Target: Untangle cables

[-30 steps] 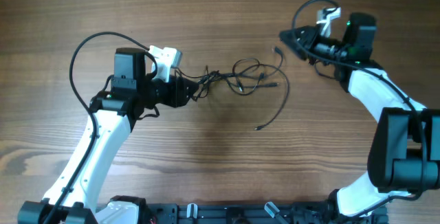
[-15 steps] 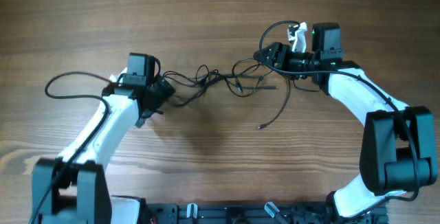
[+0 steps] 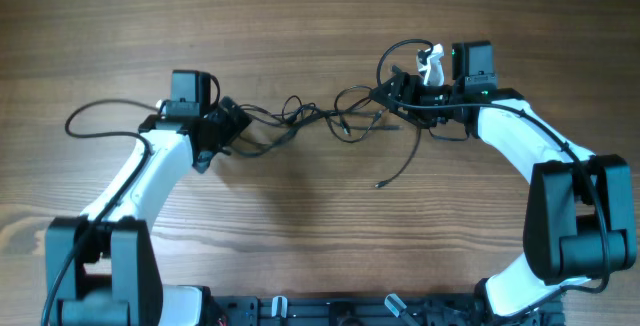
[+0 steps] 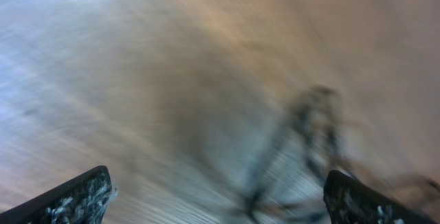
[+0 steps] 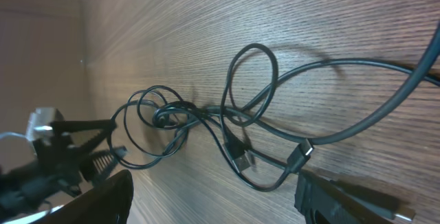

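The cables [image 3: 345, 118] are thin black cords tangled in a line across the table's middle, with one loose strand ending in a plug [image 3: 377, 184]. My left gripper [image 3: 232, 126] is open at the tangle's left end. My right gripper [image 3: 386, 94] is open at its right end. In the right wrist view the cables [image 5: 240, 114] lie as loops and a small knot ahead of my open right gripper [image 5: 213, 203], with two plug tips [image 5: 242, 161] near the fingers. The left wrist view is blurred: my left gripper [image 4: 220, 203] is wide open, with dark cables [image 4: 309, 128] ahead.
A thick black arm cable [image 3: 95, 116] loops out on the table left of the left arm. Another arm cable [image 3: 400, 51] arcs above the right gripper. The wooden table [image 3: 320, 16] stretches on all sides.
The right gripper has moved left to the tangle's right end. The left arm has swung round and its gripper has drawn slightly left, stretching the tangle's left strands.
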Motion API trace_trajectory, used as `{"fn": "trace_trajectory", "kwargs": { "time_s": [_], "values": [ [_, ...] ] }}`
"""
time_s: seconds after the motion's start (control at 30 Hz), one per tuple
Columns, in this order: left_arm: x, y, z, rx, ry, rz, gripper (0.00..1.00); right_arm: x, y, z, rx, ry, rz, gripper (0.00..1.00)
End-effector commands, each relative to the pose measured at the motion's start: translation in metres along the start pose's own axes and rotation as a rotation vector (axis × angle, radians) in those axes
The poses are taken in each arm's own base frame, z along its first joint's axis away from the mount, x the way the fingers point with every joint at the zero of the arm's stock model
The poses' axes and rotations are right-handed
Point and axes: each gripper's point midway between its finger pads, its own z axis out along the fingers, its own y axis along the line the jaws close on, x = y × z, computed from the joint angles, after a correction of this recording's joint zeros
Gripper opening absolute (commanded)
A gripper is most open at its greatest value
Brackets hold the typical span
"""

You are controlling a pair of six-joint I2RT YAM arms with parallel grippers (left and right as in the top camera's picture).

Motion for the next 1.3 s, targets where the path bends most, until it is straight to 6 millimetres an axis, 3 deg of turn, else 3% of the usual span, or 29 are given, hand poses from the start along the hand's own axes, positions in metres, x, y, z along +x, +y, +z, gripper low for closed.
{"fn": "trace_trajectory", "kwargs": {
  "time_s": [0.0,0.1,0.23,0.3,0.37,0.47,0.5,0.57,0.67,0.93,1.0,1.07,1.1,1.2,1.27],
  "values": [
    [-0.021,-0.051,-0.051,0.206,-0.08,0.177,1.0,0.002,0.012,-0.004,-0.028,0.005,-0.033,0.78],
    [-0.009,-0.037,-0.053,0.16,-0.029,0.146,0.96,0.002,0.012,-0.004,-0.028,0.005,-0.032,0.77],
    [0.013,-0.016,-0.051,0.074,0.065,0.087,0.64,0.002,0.011,-0.004,-0.027,0.007,-0.03,0.78],
    [0.016,-0.016,-0.05,0.072,0.071,0.111,0.49,0.002,0.011,-0.004,-0.027,0.007,-0.03,0.78],
    [0.014,-0.018,-0.05,0.076,0.057,0.167,0.4,0.003,0.011,-0.004,-0.026,0.009,-0.028,0.78],
    [-0.001,-0.041,-0.052,0.152,-0.041,0.457,0.45,0.005,0.01,-0.004,-0.021,0.016,-0.02,0.78],
    [-0.005,-0.047,-0.053,0.17,-0.066,0.482,0.38,0.005,0.01,-0.004,-0.02,0.018,-0.017,0.78],
    [-0.007,-0.05,-0.053,0.187,-0.068,0.388,0.34,0.007,0.009,-0.004,-0.017,0.023,-0.015,0.78],
    [0.006,-0.048,-0.042,0.186,0.018,0.265,0.46,0.008,0.008,-0.004,-0.012,0.025,-0.015,0.77],
    [0.044,-0.031,0.023,0.058,0.193,0.272,0.46,0.015,0.004,-0.005,0.002,0.051,-0.005,0.78],
    [0.049,-0.025,0.037,0.031,0.219,0.261,0.42,0.016,0.003,-0.005,0.004,0.055,-0.002,0.78],
    [0.049,-0.025,0.043,0.029,0.221,0.261,0.1,0.018,0.002,-0.005,0.007,0.063,0.007,0.77],
    [0.045,-0.03,0.043,0.051,0.202,0.264,0.04,0.02,0.001,-0.005,0.011,0.071,0.016,0.77],
    [0.035,-0.066,0.024,0.194,0.171,0.278,0.04,0.023,0.001,-0.005,0.013,0.083,0.026,0.76],
    [0.026,-0.091,0.0,0.285,0.136,0.296,0.04,0.027,0.003,-0.01,0.017,0.091,0.01,0.75]
  ]
}}
